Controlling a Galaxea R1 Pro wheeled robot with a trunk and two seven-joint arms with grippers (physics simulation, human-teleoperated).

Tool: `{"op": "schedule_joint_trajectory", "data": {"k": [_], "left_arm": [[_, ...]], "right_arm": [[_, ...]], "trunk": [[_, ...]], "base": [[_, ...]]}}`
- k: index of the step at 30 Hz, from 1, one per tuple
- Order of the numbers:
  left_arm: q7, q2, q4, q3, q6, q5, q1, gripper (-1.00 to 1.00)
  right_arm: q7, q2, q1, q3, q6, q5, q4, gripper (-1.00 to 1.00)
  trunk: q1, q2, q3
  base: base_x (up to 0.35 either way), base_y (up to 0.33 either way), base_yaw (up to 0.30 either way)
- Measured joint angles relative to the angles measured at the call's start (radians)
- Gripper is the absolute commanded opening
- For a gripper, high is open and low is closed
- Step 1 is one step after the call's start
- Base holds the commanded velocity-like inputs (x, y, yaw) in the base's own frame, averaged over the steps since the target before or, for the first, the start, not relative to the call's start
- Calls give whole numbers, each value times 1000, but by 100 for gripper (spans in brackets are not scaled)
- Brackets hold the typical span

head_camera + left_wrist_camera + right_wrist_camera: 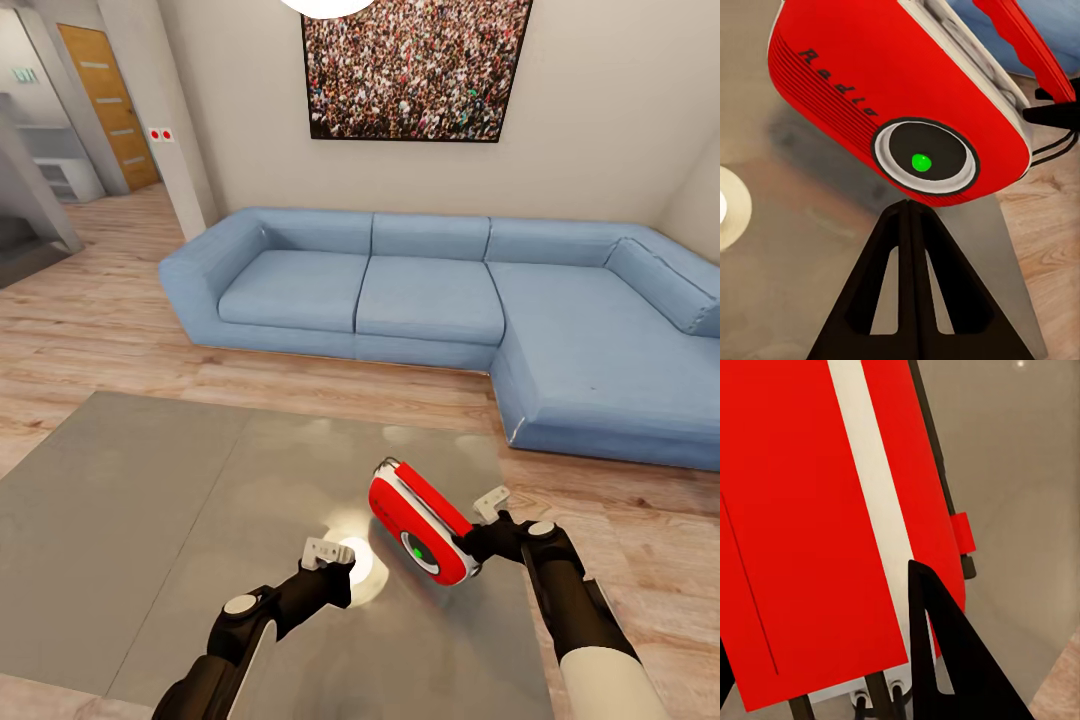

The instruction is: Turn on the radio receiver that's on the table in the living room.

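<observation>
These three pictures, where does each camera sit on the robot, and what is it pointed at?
Head view: high on the robot's head, looking forward and down over the table toward the blue sofa; both dark arms show, with the left gripper and right gripper.
Left wrist view: on the left arm, looking along its closed fingers at the radio receiver and its green-centred dial.
Right wrist view: on the right arm, close against the radio's red and white side; one dark finger shows.
Shared: all three see the radio and table.

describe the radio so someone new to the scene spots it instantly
In front of the blue sofa lies a low glossy grey table. Near its right edge, at the right gripper, sits the radio receiver: small, red, white-banded, its round dial centred green.
</observation>
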Motion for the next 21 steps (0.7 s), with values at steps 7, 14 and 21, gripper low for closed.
{"op": "schedule_joint_trajectory", "data": {"k": [7,14,21], "left_arm": [[0,0,0,0,-21,2,0,-100],[-1,0,1,0,-38,3,0,-100],[-2,0,7,0,-39,3,0,-100]], "right_arm": [[-1,2,0,0,0,-2,15,-100],[-3,3,0,0,-50,-1,48,-100],[-3,2,0,0,-57,-1,51,-100]], "trunk": [[0,0,0],[0,0,0],[0,0,0]], "base": [[0,0,0],[0,0,0],[0,0,0]]}}
